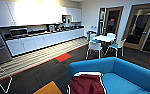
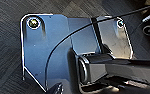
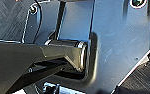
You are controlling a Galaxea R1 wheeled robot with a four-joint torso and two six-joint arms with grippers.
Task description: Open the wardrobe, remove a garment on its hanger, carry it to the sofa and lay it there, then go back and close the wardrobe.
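Sofa [image 1: 131, 72]: bright blue upholstery, low rounded back and arm, at lower right of head view. Garment [image 1: 87, 83]: maroon fabric, soft folds, white trim along edges, draped over sofa's near arm and seat. Dark carpet [image 1: 41, 75] with red and orange patches, ribbed pale strip along white kitchen cabinets [image 1: 41, 41]. Rectangular white table [image 1: 104, 38] with slim white chairs behind sofa. Claw state, either arm: cannot tell.
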